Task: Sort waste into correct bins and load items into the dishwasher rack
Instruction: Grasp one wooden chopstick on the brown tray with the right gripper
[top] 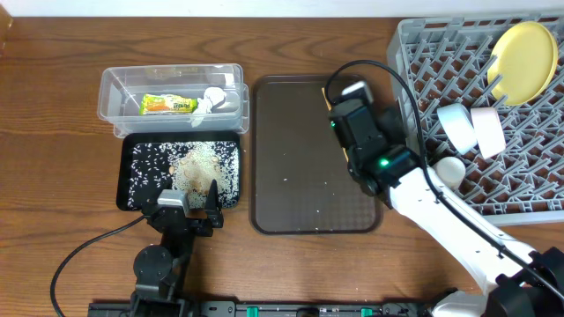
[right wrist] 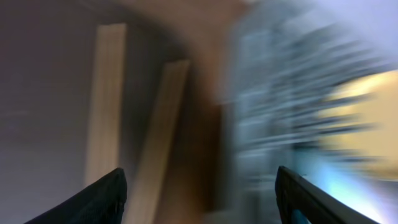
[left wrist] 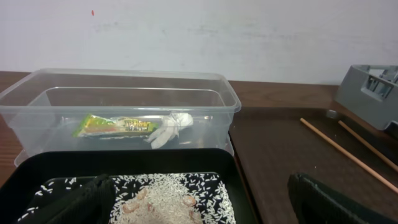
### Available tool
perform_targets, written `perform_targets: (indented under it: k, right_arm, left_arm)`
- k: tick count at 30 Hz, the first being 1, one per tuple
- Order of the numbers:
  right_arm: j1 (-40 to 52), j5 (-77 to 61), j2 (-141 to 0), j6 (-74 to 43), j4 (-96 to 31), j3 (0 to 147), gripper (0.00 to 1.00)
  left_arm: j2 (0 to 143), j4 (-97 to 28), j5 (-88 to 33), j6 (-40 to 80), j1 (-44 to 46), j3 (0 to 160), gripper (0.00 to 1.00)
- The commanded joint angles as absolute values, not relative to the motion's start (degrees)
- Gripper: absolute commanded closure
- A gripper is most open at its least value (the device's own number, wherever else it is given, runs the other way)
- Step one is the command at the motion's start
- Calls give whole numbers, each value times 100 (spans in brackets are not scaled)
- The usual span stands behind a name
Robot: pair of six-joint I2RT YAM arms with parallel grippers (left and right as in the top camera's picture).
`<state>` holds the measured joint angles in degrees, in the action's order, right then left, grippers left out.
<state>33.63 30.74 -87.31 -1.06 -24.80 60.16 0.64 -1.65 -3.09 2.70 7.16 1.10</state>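
The clear tub (top: pixel 110 88) holds the snack wrapper (top: pixel 167 105) and the white scrap (top: pixel 211 99); both also show in the left wrist view, wrapper (left wrist: pixel 115 126) and scrap (left wrist: pixel 169 129). The black tray (top: pixel 123 176) holds rice grains (top: pixel 198 167). My left gripper (top: pixel 189 207) is open and empty at the tray's near edge. The grey rack (top: pixel 423 44) holds the yellow plate (top: pixel 524 60), a white bowl (top: pixel 456 126) and a second pale bowl (top: pixel 489 130). Two chopsticks (left wrist: pixel 345 155) lie on the brown tray. My right gripper (right wrist: pixel 199 186) is open and empty well above them (right wrist: pixel 106 106); its view is blurred.
The dark brown serving tray (top: pixel 300 176) lies between the bins and the rack, with a few stray grains on it. My right arm crosses its right edge and hides most of the chopsticks from overhead. A cable loops above the right wrist.
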Motion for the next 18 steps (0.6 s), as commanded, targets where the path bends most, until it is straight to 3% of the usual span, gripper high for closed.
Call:
perform_targets:
  k: [1, 6, 11, 18]
  right_arm:
    - [3319, 690, -8906, -1826, -2622, 6025, 30]
    - [3291, 563, -9376, -1883, -2550, 6023, 34]
    - [3170, 989, -10169, -1883, -2408, 6023, 48]
    - [2580, 650, -10621, -1752, -2018, 6029, 53]
  left_arm:
    - [30, -368, -357, 172, 681, 23, 9]
    - [30, -368, -357, 174, 681, 23, 9]
    - [30, -368, -357, 174, 681, 23, 9]
    - [30, -368, -357, 174, 681, 23, 9]
